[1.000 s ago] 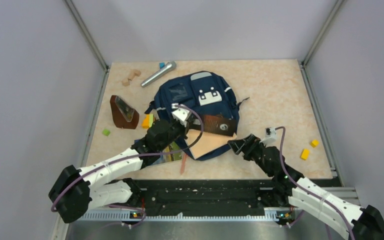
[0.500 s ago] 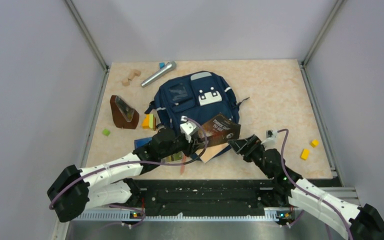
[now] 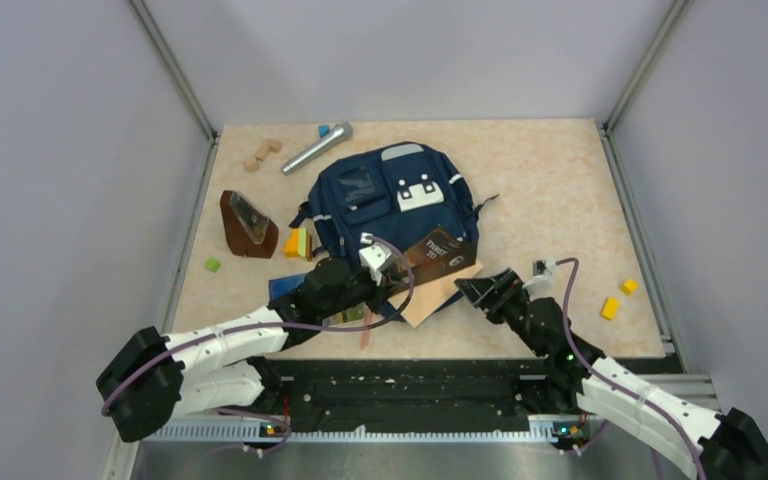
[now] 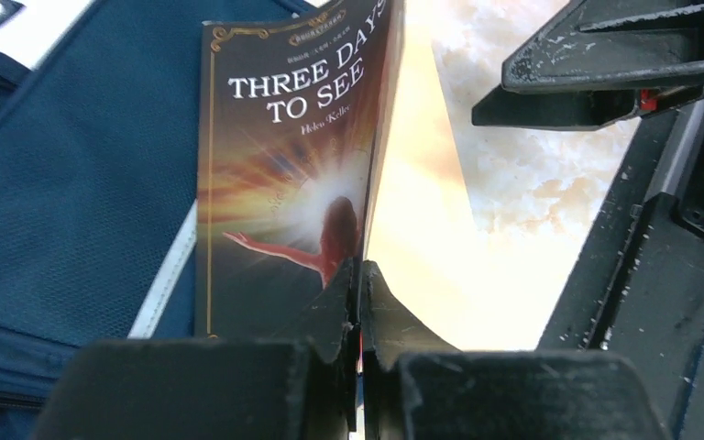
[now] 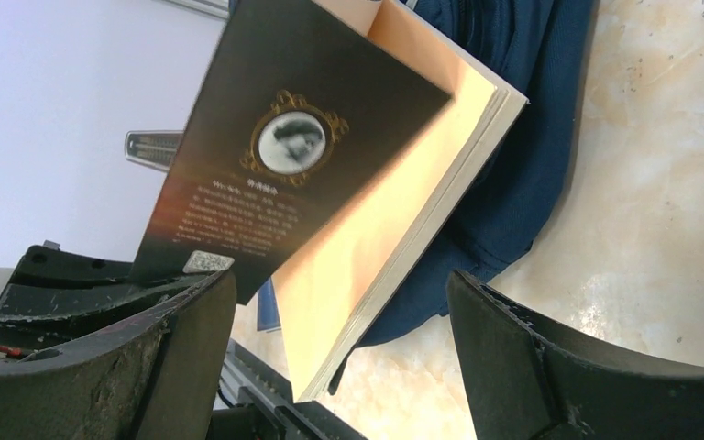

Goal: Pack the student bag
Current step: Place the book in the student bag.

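The student bag [image 3: 390,195], navy with a white patch, lies flat mid-table; its fabric also shows in the left wrist view [image 4: 64,183] and the right wrist view [image 5: 522,137]. My left gripper [image 3: 397,270] [image 4: 359,270] is shut on the front cover of a dark paperback book [image 3: 442,254] [image 4: 284,156] titled "Three Days to See". It holds the cover up at the bag's near edge, the pages lying on the bag. My right gripper [image 3: 468,289] [image 5: 339,293] is open and empty just right of the book [image 5: 330,147], whose page edges lie between the fingers' line of sight.
A silver microphone [image 3: 316,148] and wooden blocks [image 3: 262,154] lie at the back left. A brown triangular case [image 3: 247,224], an orange-yellow block [image 3: 296,243] and a green block [image 3: 212,264] sit left of the bag. Yellow blocks [image 3: 610,308] lie at the right.
My left gripper has drawn back toward the near edge, lowering the book's raised cover back over the pages lying on the bag. The right gripper has barely moved.
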Controlling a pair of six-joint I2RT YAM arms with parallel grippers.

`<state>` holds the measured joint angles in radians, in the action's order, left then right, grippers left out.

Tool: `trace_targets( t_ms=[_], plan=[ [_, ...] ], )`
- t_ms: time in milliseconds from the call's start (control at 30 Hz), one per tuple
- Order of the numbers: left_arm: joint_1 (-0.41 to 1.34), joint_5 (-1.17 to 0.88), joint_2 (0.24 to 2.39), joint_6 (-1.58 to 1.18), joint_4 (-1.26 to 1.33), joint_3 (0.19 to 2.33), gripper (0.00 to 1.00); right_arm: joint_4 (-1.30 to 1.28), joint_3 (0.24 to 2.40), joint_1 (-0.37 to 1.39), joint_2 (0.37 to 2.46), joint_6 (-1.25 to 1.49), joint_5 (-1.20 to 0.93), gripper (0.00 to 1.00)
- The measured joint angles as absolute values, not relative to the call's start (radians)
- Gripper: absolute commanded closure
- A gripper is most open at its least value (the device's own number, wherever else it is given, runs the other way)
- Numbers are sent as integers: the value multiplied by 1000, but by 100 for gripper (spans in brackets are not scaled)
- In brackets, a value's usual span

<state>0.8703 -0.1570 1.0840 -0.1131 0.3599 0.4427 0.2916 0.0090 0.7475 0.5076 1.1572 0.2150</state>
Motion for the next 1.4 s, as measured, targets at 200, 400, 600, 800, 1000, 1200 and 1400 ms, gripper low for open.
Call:
trace_targets(
  t_ms=[200,400,600,800,1000,1200,1400],
  plan=[
    [875,-57,1023,-22,380,442,100,292,9,748,496,1172,217,16],
    [883,39,972,84,421,442,100,297,9,748,497,1188,244,14],
    [1012,194,1111,201,443,451,100,346,9,748,548,1215,265,14],
    [1126,326,1177,286,445,466,65,370,9,748,566,1229,270,14],
    [1142,304,1163,249,383,479,13,370,9,748,535,1244,281,14],
    [1151,121,1091,140,255,504,10,357,9,748,495,1258,296,13],
    [1153,-45,1021,7,181,542,2,286,9,748,484,1300,327,13]
  ],
)
